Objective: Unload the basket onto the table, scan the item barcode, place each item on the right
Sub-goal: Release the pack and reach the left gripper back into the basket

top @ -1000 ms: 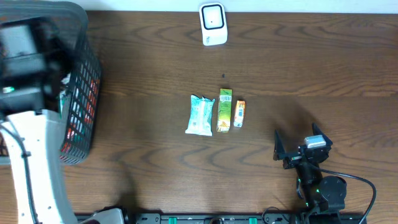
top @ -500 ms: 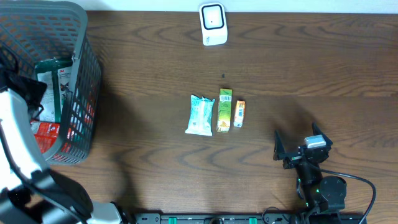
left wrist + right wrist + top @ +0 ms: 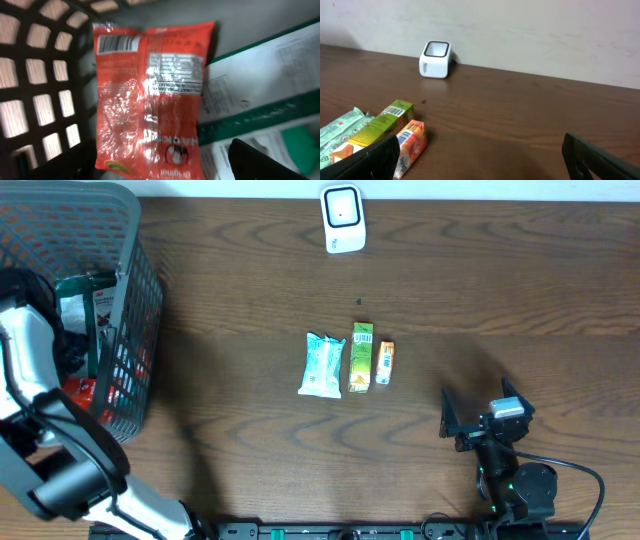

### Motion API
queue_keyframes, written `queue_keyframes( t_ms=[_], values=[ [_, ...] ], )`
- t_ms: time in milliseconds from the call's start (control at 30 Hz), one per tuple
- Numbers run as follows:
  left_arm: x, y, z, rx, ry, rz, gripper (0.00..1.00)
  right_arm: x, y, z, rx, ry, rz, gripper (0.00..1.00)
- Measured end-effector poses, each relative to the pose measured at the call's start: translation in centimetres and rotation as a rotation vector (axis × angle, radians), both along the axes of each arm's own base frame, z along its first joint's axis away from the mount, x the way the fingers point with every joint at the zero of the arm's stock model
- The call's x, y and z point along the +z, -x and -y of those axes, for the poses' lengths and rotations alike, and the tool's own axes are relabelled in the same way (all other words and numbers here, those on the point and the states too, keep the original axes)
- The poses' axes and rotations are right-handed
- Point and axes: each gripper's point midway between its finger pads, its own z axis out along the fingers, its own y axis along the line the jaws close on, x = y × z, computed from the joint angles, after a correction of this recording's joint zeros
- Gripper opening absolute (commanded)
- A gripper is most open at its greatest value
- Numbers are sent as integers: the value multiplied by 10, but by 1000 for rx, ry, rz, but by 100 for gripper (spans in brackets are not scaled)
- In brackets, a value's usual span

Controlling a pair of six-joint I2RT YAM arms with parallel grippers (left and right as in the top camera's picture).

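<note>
Scanner [image 3: 342,218] at the far edge of the table [image 3: 500,300], white, window facing up, nothing held over it. Well apart from it, mid-table, a row of three: teal pouch [image 3: 322,365], green carton [image 3: 360,358], orange carton [image 3: 385,364], side by side, touching or nearly so, untouched by either arm. Printed barcode [image 3: 362,334] on the green carton's far end, facing up; another on the orange carton, plain in the right wrist view.

Left gripper [image 3: 155,167] down inside the basket [image 3: 135,310], jaws parted, clamped on nothing. Only one dark fingertip [image 3: 265,160] plain at the lower right, the other lost against the dark mesh. Just beneath, red pouch [image 3: 150,95] lying loose on the basket floor, barcode panel [image 3: 119,44] up at one corner, beside and perhaps overlapping a green-and-white packet [image 3: 260,100].

Right gripper [image 3: 485,157] low over the near side of the table, fingers spread wide, empty, pointed toward the row and the scanner beyond.

Judged from the layout: partway through. Probably dealt with already: the three items on the table, though no proof of a scan in view. Left to do: the goods in the basket, each to be picked up, turned barcode toward the scanner window, then laid on the table. Nothing in hand at present, so between items rather than mid-scan
</note>
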Motion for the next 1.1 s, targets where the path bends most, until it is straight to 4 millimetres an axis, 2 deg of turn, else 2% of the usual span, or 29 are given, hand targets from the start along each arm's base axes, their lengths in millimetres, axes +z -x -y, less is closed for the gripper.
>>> queue_keyframes(
  t_ms=[200,367,600,767,800,967,1100],
  values=[
    [-35,10,5,43,44,-79,85,0,0,0,0,0,0,99],
    [-52,10,4,50,45,-87,82,0,0,0,0,0,0,99],
    [-54,13,0,51,26,-98,41,0,0,0,0,0,0,99],
    [-46,14,-2,33,9,-98,12,0,0,0,0,0,0,99],
    [-44,14,-2,33,4,-96,9,0,0,0,0,0,0,99],
    [-26,14,-3,32,-20,-51,8,0,0,0,0,0,0,99],
    [7,9,-3,31,-62,52,8,0,0,0,0,0,0,99]
  ],
)
